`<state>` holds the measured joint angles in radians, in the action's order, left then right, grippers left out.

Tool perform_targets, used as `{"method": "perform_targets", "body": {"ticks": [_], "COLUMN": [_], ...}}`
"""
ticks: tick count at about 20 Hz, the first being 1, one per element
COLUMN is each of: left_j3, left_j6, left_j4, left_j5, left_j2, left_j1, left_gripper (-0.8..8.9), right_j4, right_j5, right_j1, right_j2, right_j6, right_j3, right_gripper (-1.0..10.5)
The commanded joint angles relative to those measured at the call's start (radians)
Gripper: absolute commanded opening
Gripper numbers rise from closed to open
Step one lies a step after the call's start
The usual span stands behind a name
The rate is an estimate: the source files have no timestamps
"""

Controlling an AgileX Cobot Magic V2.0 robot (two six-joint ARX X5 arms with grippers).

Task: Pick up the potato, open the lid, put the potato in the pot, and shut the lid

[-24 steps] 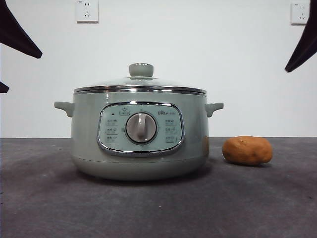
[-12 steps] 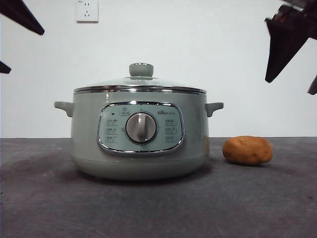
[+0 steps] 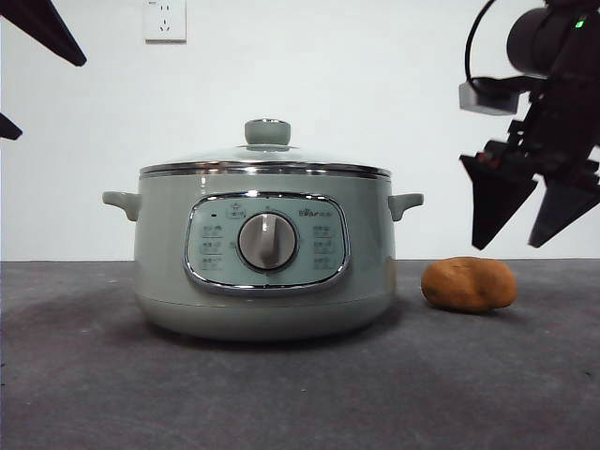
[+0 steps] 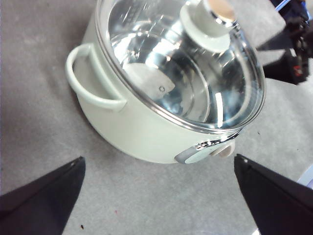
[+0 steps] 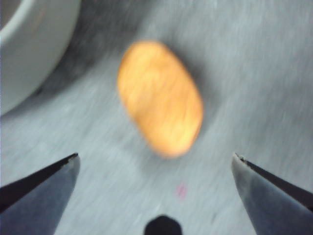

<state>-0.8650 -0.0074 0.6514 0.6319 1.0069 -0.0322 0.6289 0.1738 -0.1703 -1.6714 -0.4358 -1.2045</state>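
While the lid [image 3: 266,157] sits seated on the pot [image 3: 262,258], its steel rim flush all round and its knob [image 3: 267,131] upright at the centre, the potato [image 3: 469,284] lies on its long side on the grey tabletop [image 3: 281,394], just beside the pot's wall on the side of one handle and apart from it. That layout suits a split of work, as I judge it: the potato lies free with bare tabletop around it for a grasp from above, and the knob stands clear for the other arm.

Over the potato hangs the right gripper [image 3: 530,214], entering the front view from the upper side edge, its jaws wide apart and pointing down, their tips above the potato and not touching it. Its wrist view, blurred, shows the potato [image 5: 160,98] between and beyond the two spread jaws, so the gripper [image 5: 156,166] looks roughly lined up over it. Picking up the potato seems the step in hand, with no grasp made yet.

Held high, the left gripper [image 4: 156,166] looks down on the lid [image 4: 181,63] and a pot handle [image 4: 90,78], jaws spread wide and empty; in the front view only dark tips show at a top corner. It appears to wait for the lid.
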Motion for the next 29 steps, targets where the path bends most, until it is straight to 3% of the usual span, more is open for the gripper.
{"method": "perform_targets", "body": {"ticks": [1,4,15,16,20,23,26,29], "left_j3": [-0.001,-0.001,-0.001,-0.001,-0.001,-0.012,-0.055,-0.129], "left_j6": [0.016,0.016,0.038,0.038,0.038,0.038,0.038,0.038], "left_j4": [0.001,0.012,0.019,0.019,0.016,0.014,0.014,0.014], "left_j5": [0.004,0.004,0.004,0.005,0.005,0.004,0.002,-0.032], "left_j2": [0.015,0.034,0.041,0.041,0.041,0.043,0.049,0.074], "left_j1": [-0.002,-0.003,-0.004,-0.006,-0.012,-0.029,-0.056,-0.098], "left_gripper": [6.28,6.28,6.28,6.28,6.28,6.28,6.28,6.28], "right_j4": [-0.059,-0.096,-0.196,-0.197,-0.23,-0.23,-0.127,-0.019], "right_j5": [-0.011,-0.018,-0.006,-0.006,0.055,0.079,0.056,0.037], "right_j1": [-0.013,-0.015,-0.021,-0.021,-0.021,-0.021,-0.018,-0.018], "right_j2": [-0.032,-0.067,-0.179,-0.184,-0.185,-0.184,-0.177,-0.138], "right_j6": [-0.051,-0.097,-0.087,-0.086,0.002,0.051,0.123,0.121], "right_j3": [-0.003,-0.003,-0.003,-0.003,-0.003,-0.009,-0.044,-0.068], "right_gripper": [7.9,7.9,7.6,6.5,-0.3,-0.1,-0.1,-0.1]}}
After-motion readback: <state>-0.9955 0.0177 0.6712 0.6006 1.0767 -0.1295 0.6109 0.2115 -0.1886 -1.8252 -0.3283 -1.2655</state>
